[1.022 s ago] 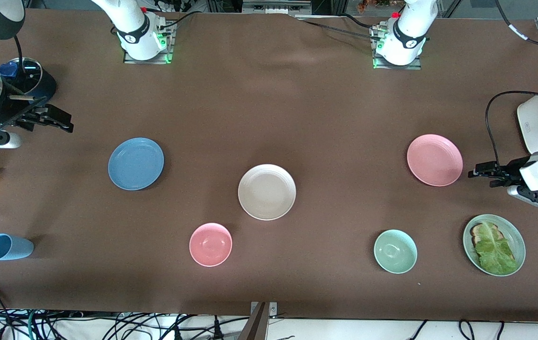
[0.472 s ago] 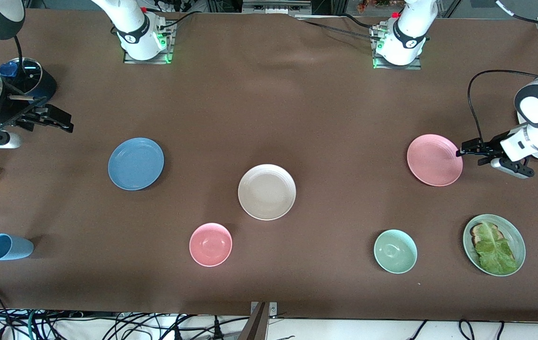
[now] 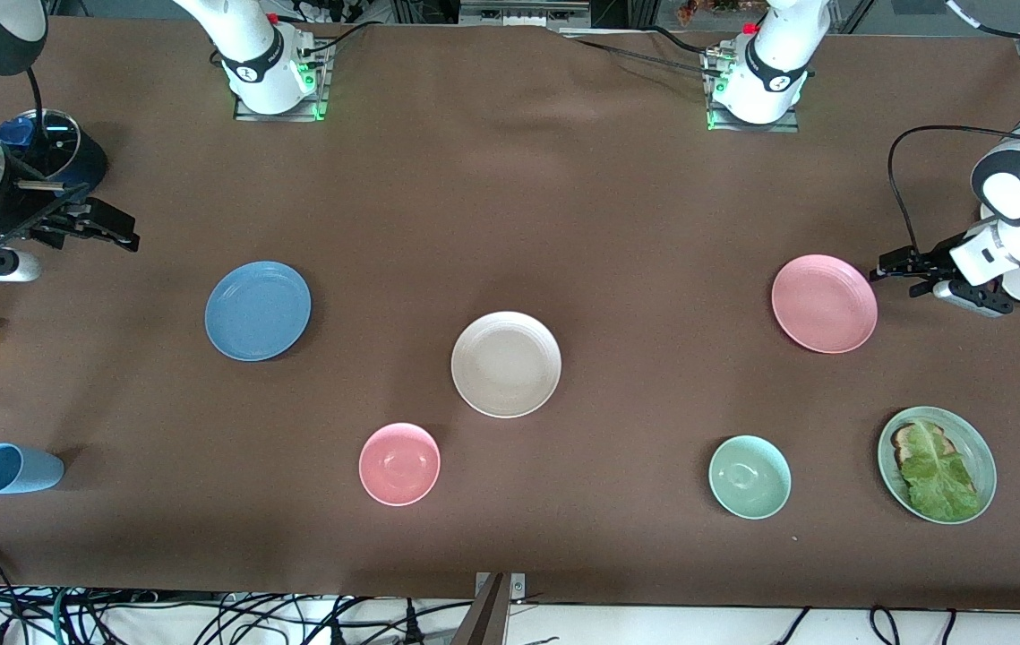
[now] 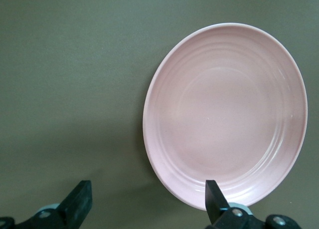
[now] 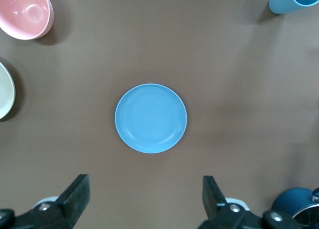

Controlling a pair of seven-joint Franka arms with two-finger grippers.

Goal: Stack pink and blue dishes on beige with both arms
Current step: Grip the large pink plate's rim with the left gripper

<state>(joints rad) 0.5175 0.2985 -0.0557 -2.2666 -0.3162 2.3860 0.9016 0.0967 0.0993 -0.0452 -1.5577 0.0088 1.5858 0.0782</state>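
You are at the reaching step: the left gripper [image 3: 887,273], fingers spread, hangs just beside the pink plate [image 3: 824,304], the right gripper [image 3: 107,231] waits spread, high above the blue plate [image 3: 258,310], and both plates lie well apart from the beige plate [image 3: 506,364], so next close on the pink rim.

Brown table [image 3: 510,179]; blue plate [image 3: 258,311]; beige plate [image 3: 506,364]; pink plate [image 3: 824,303]; bowls; cup; lemon, probably.
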